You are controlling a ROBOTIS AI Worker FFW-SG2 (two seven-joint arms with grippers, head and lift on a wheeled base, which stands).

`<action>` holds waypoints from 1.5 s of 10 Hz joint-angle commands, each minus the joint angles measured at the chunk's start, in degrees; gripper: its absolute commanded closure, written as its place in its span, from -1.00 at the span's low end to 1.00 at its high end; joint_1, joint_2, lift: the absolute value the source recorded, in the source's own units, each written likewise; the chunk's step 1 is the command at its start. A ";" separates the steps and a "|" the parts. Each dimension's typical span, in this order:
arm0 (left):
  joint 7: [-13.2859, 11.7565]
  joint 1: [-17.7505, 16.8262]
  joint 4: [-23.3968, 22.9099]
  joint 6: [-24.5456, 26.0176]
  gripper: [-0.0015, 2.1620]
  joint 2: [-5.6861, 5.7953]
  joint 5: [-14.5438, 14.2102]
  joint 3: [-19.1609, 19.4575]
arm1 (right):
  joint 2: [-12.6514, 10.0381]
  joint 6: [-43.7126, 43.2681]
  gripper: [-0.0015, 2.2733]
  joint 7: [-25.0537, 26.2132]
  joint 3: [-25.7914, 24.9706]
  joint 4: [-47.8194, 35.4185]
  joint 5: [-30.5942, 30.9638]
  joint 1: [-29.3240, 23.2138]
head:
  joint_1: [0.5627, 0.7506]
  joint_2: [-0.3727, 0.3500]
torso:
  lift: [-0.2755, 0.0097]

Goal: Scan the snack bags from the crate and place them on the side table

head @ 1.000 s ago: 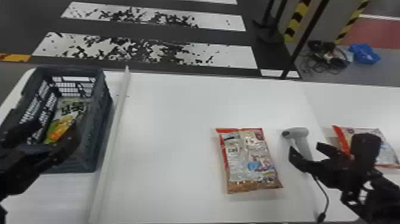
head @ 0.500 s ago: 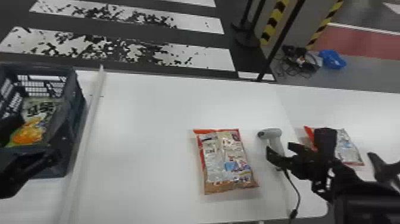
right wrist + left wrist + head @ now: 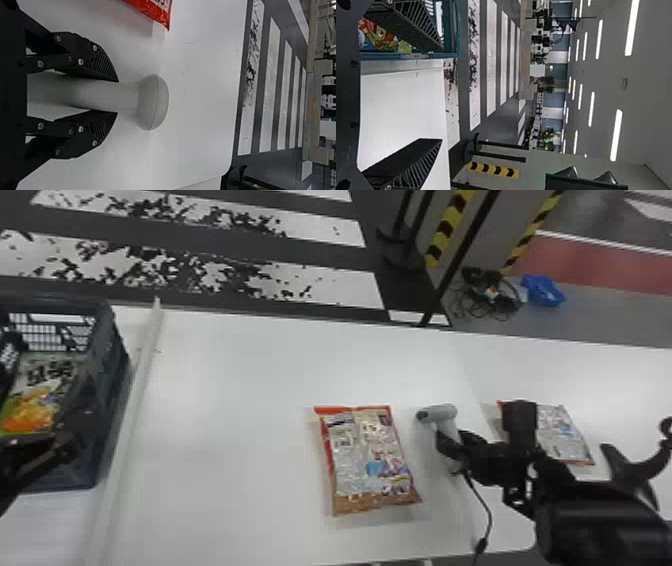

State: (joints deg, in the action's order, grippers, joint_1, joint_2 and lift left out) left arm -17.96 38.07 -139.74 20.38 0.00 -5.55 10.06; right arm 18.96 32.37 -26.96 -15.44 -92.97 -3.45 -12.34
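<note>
Snack bag [image 3: 370, 460], flat on the counter [image 3: 225, 440], left of the right pincer [image 3: 118, 97], itself closed on the scanner [image 3: 152, 103]; left pincer [image 3: 441, 94] spread. Apparent step: readying the scan. Next requirement: scanner aimed at bag.

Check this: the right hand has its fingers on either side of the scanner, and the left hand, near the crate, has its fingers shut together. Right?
The left hand near the crate has its fingers wide apart, not shut, as the left wrist view shows. The right hand has fingers on either side of the scanner.
</note>
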 commanded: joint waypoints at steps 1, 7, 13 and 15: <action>1.62 0.34 0.43 -2.84 -0.97 -0.15 1.33 -1.19 | -0.33 0.11 0.83 1.03 -0.30 -0.81 -0.06 -0.32 | 0.41 -0.62 | 0.27; 4.69 0.34 4.91 -9.52 -0.96 -0.15 2.39 -2.59 | -5.16 7.85 0.86 0.85 -1.53 -30.16 -0.15 -17.46 | 0.41 -0.51 | 0.27; 4.78 0.95 7.46 -12.33 -0.95 -0.15 1.33 -2.33 | -5.86 13.30 0.86 0.59 9.46 -39.39 5.30 -21.50 | 0.41 -0.06 | 0.27; 4.78 0.95 8.25 -12.86 -0.94 -0.15 1.16 -2.33 | -5.69 15.93 0.86 0.68 13.41 -39.22 8.29 -19.74 | 0.41 0.05 | 0.27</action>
State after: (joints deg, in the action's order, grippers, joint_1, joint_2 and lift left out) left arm -13.18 39.02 -131.72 7.71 0.00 -4.36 7.73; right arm 13.22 47.51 -26.27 -3.24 -132.37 3.95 -32.67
